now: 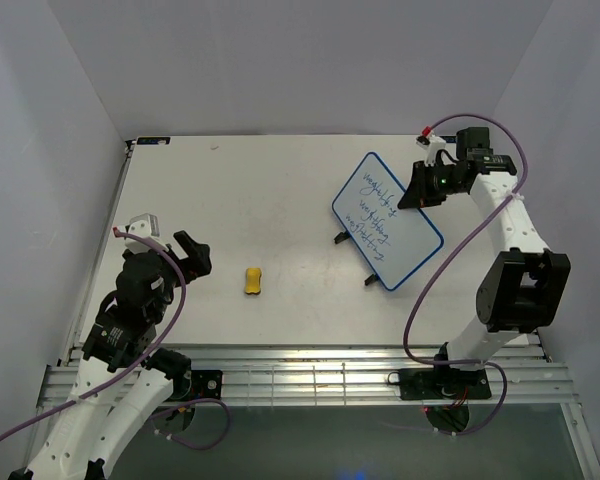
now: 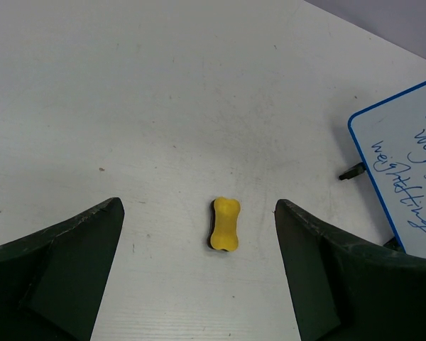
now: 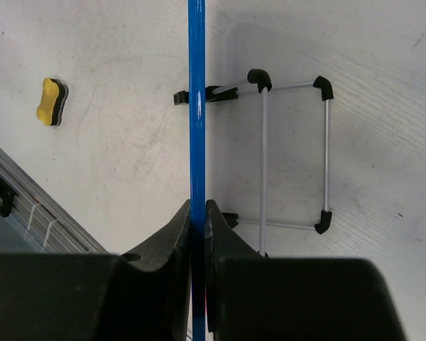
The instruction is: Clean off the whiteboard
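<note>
right gripper (image 3: 197,209): fingers clamped on blue rim of small white rectangular whiteboard (image 1: 388,220) | board propped right-centre on white table (image 1: 230,190) | left gripper (image 2: 199,204): fingers wide, empty, near yellow bone-shaped eraser block (image 2: 224,224)

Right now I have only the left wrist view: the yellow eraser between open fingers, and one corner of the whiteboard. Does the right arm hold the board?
Observer: Yes. In the right wrist view the right gripper is shut on the rim of the whiteboard.
Operator: Does the board lie flat on the table?
Observer: No. It stands propped on a wire stand with black corner pieces, seen at one side of it.
Operator: How much writing is on it?
Observer: The top view shows three lines of blue handwriting, none wiped.
</note>
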